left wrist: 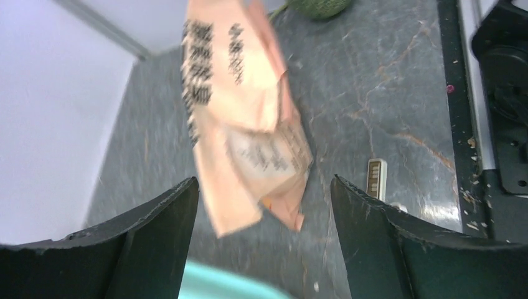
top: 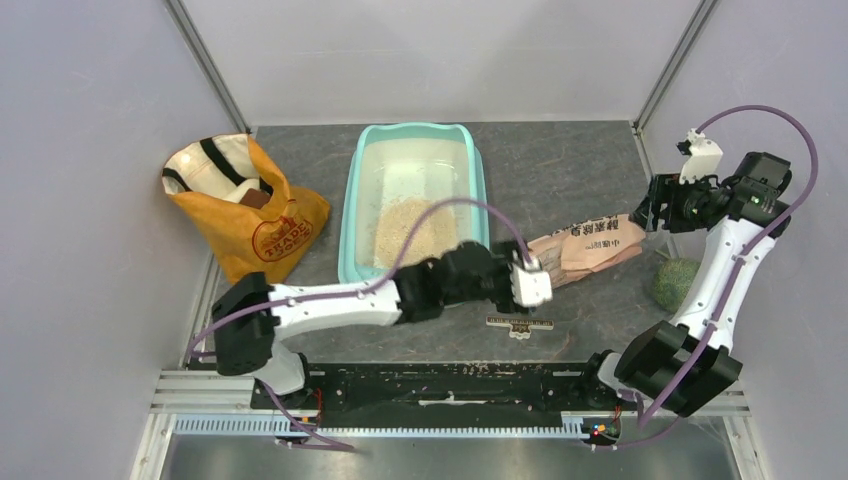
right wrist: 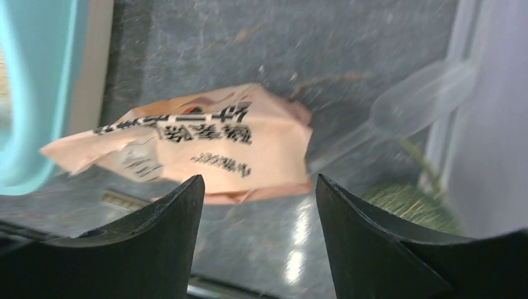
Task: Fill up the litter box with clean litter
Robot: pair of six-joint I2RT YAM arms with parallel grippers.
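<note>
The mint-teal litter box (top: 352,195) stands at the table's middle back with a heap of beige clean litter (top: 410,230) in its near half. A crumpled pink-tan paper bag (top: 590,245) lies on the table to its right. My left gripper (top: 543,277) is open and empty at the bag's left end; in the left wrist view (left wrist: 264,180) the bag (left wrist: 243,112) lies ahead between the fingers and the box rim (left wrist: 230,289) shows below. My right gripper (top: 648,215) is open and empty at the bag's right end; its wrist view (right wrist: 260,177) shows the bag (right wrist: 199,146) and the box rim (right wrist: 25,93).
An orange-yellow bag with black straps (top: 245,205) stands at the left. A green fibrous clump (top: 675,282) lies by the right wall, with a clear plastic scoop (right wrist: 423,99) beside it. A small printed tag (top: 520,324) lies near the front edge. Walls enclose three sides.
</note>
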